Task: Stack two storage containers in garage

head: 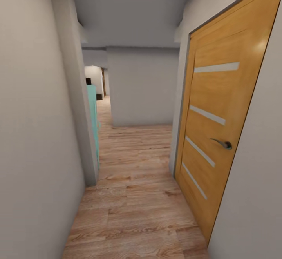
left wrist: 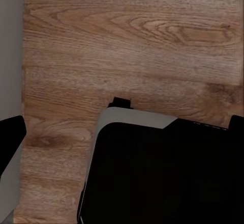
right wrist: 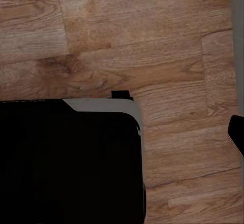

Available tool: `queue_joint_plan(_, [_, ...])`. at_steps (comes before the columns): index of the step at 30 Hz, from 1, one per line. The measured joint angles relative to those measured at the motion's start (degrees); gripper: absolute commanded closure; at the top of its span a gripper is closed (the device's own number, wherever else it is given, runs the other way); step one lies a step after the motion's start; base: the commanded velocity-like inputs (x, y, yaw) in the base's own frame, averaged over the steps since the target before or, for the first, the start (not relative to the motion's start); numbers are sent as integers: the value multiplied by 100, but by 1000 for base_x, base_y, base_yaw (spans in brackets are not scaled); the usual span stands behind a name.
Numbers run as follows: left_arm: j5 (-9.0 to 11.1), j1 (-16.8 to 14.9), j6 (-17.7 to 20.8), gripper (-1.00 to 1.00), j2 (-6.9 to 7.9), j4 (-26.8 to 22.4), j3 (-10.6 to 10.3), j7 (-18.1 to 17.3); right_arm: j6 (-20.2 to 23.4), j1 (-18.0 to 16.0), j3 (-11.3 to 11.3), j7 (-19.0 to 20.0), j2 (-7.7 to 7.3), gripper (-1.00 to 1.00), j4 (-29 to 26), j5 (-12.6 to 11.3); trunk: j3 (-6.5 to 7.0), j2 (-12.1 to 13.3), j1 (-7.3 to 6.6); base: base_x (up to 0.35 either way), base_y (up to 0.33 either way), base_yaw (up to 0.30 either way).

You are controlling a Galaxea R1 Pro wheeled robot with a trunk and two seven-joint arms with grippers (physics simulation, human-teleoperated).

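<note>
The two storage containers are out of view. I am in a narrow hallway with light wood plank flooring [head: 137, 196]. An orange-wood door [head: 219, 133] with four narrow glass slits and a metal handle [head: 223, 143] stands close on my right and looks closed. In the left wrist view my left gripper [left wrist: 127, 121] hangs over the planks, with a dark fingertip [left wrist: 12, 137] at one edge and another at the opposite edge, open and empty. In the right wrist view my right gripper [right wrist: 122, 122] shows one fingertip [right wrist: 237, 132] at the picture's edge, with nothing held.
Grey-white walls [head: 35, 133] press in on both sides. A wall corner [head: 88, 149] juts out on the left with a teal panel [head: 93, 118] behind it. Ahead, a wall block [head: 143, 86] ends the hallway, with a passage along its left. My black base [left wrist: 162, 178] sits below both wrists.
</note>
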Motion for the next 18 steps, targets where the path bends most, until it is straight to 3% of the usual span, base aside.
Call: queue_joint_plan(18, [4,2,12,-100,1,0,-2,0,-31,0,-18,-9,-1,-100,0,-6,0,0,0,322,0,0])
